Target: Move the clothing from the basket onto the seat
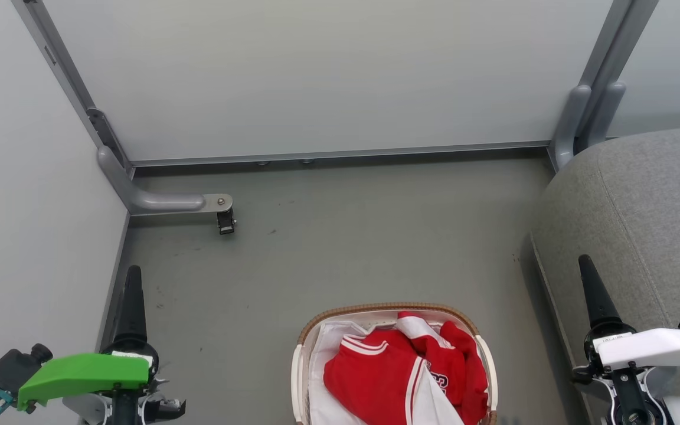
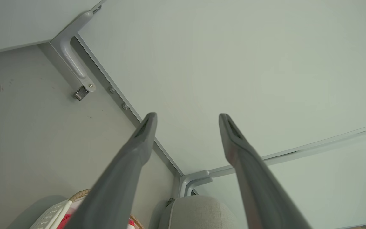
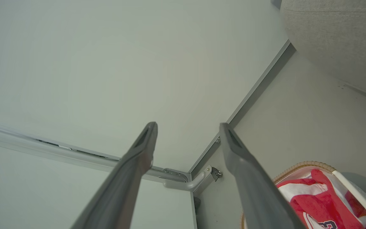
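red garments with white stripes, the clothing [image 1: 375, 378], lie heaped inside the basket [image 1: 375, 308], which stands on the grey floor [image 1: 346, 248] at the bottom middle of the head view. the seat [image 1: 641, 200], grey woven fabric, stands to the basket's right, apart from it. the left gripper [image 2: 187, 116] hangs with its fingers spread wide, clasping nothing. the right gripper [image 3: 187, 124] has its fingers parted too, beside the seat's edge.
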Controlling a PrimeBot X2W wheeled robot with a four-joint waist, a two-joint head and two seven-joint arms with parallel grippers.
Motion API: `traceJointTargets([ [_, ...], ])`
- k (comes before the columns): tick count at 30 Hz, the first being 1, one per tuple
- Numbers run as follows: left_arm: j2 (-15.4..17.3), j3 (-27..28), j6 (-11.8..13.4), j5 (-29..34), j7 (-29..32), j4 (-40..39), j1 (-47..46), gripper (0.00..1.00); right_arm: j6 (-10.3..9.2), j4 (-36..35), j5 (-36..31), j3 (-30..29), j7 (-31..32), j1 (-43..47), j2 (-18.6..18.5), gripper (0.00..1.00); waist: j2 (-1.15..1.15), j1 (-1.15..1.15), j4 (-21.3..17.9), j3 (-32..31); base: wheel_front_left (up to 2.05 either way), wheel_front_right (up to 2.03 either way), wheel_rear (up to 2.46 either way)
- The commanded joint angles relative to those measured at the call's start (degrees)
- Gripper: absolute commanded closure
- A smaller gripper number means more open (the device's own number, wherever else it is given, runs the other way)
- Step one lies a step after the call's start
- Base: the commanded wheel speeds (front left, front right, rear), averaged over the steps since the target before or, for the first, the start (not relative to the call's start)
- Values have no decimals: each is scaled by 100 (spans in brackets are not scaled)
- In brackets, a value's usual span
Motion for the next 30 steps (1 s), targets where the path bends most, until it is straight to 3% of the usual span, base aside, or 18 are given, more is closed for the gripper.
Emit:
traceJointTargets([
  [1, 36, -42, 30, 296, -64, -145, -5, 0, 1, -162, -276, 5, -66, -16, -51, 0, 17, 0, 3, 5, 0, 0, 0],
  [16, 49, -291, 234, 2061, -365, -349, 207, 0, 1, -365, -1948, 224, -369, 93, -62, 0, 25, 0, 22, 35, 0, 0, 0],
  [30, 60, -436, 315, 3136, -606, -289, 358, 0, 1, -210, -3027, 423, -608, 249, -75, 0, 32, 0, 31, 18, 0, 0, 0],
])
